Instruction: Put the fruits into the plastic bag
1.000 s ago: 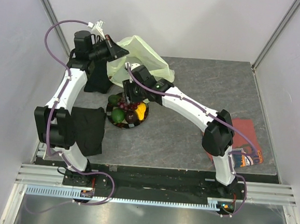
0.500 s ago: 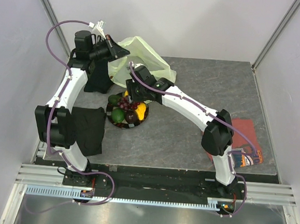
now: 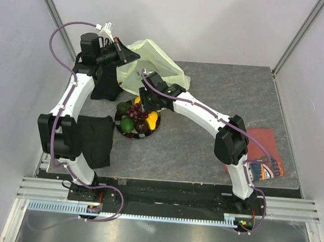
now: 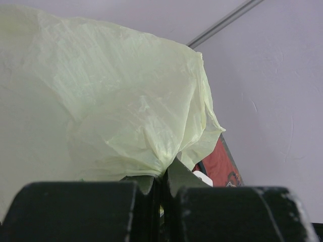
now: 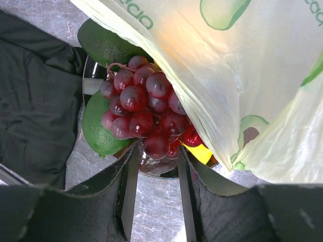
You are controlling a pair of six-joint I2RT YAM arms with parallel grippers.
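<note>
The pale green plastic bag [image 3: 152, 64] hangs at the back left, pinched by my left gripper [image 3: 127, 55], which is shut on its edge [image 4: 164, 174]. The bag [image 4: 126, 101] fills the left wrist view. The fruits lie on a dark plate [image 3: 144, 136]: a purple grape bunch [image 3: 136, 112], a lemon [image 3: 152, 118] and green fruits [image 3: 128, 125]. My right gripper [image 3: 146, 97] is open just over the plate. In the right wrist view its jaws [image 5: 156, 154] stand either side of the lowest grape of the bunch [image 5: 144, 98], with green fruits [image 5: 98, 128], a lemon [image 5: 202, 153] and the bag [image 5: 242, 75] close by.
A black cloth [image 3: 96, 141] lies left of the plate and shows in the right wrist view [image 5: 35, 101]. Another black cloth [image 3: 104, 85] lies under the left arm. A red printed shirt [image 3: 266, 157] lies at the right near edge. White walls close in on three sides.
My right gripper has moved slightly down, over the grapes. The left gripper still holds the bag in the same place.
</note>
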